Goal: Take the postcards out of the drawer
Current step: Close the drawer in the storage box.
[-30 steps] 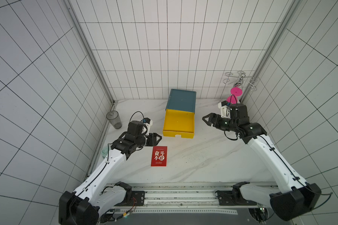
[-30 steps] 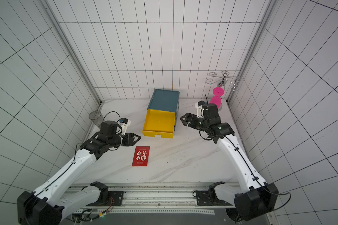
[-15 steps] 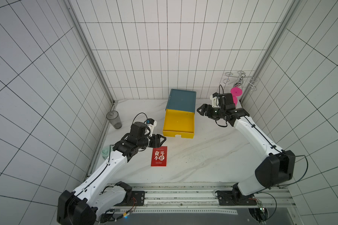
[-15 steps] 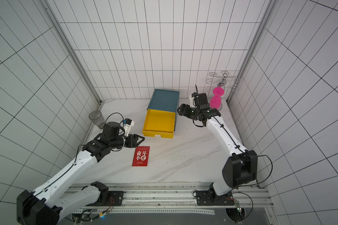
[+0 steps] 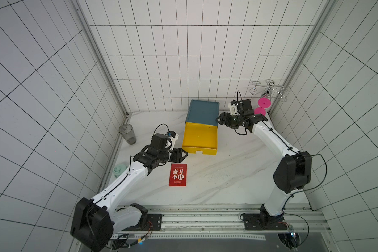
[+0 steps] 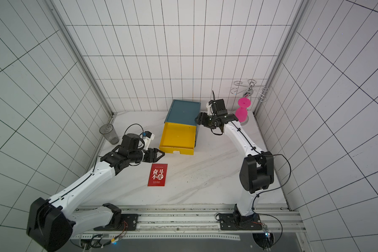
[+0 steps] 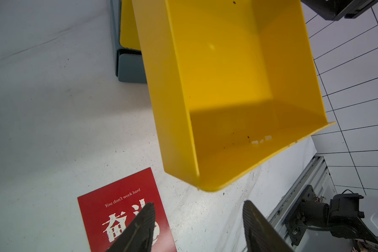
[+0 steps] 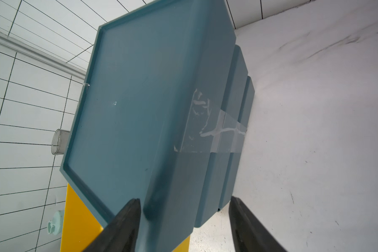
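Observation:
One red postcard [image 5: 177,177] [image 6: 157,175] [image 7: 118,207] with white characters lies flat on the marble table, in front of the drawer's left corner. The yellow drawer [image 5: 200,139] [image 6: 177,137] [image 7: 227,87] stands pulled out of the blue-grey cabinet [image 5: 203,112] [image 6: 182,112] [image 8: 140,98], and its floor shows bare. My left gripper [image 5: 183,154] [image 6: 162,154] [image 7: 198,204] hangs open between the postcard's far edge and the drawer front, holding nothing. My right gripper [image 5: 217,120] [image 6: 197,120] [image 8: 184,199] is open astride the cabinet's right front corner.
A grey tumbler [image 5: 127,134] [image 6: 108,133] stands by the left wall. A pink goblet [image 5: 261,107] [image 6: 242,111] and a wire rack [image 5: 268,89] fill the back right corner. A mint object [image 5: 119,171] lies at the table's left edge.
My right gripper has swung back from beside the drawer to the cabinet's right front corner, its jaws narrowing. My left gripper has moved a little to the right toward the drawer front and widened a little.

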Action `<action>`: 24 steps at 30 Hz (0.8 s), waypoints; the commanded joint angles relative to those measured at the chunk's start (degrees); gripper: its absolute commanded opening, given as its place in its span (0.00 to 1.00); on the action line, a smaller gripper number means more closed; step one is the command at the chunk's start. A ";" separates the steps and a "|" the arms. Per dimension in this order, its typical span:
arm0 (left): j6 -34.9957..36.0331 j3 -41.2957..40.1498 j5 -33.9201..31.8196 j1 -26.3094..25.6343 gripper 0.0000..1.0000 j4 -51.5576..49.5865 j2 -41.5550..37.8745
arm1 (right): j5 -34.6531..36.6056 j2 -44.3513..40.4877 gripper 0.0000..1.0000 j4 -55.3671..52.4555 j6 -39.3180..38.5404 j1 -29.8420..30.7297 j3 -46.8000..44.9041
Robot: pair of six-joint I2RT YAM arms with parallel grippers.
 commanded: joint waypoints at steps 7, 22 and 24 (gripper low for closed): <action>2.80 6.21 -3.79 -0.14 0.66 1.16 5.36 | -0.30 3.22 0.63 -2.51 -2.56 -0.10 4.69; 1.30 13.91 -8.35 -0.49 0.70 2.81 14.09 | -0.36 4.74 0.56 -4.45 -5.55 -0.02 4.78; 1.50 14.70 -8.54 -0.49 0.71 3.21 15.05 | -0.47 5.02 0.56 -4.57 -5.74 -0.04 4.77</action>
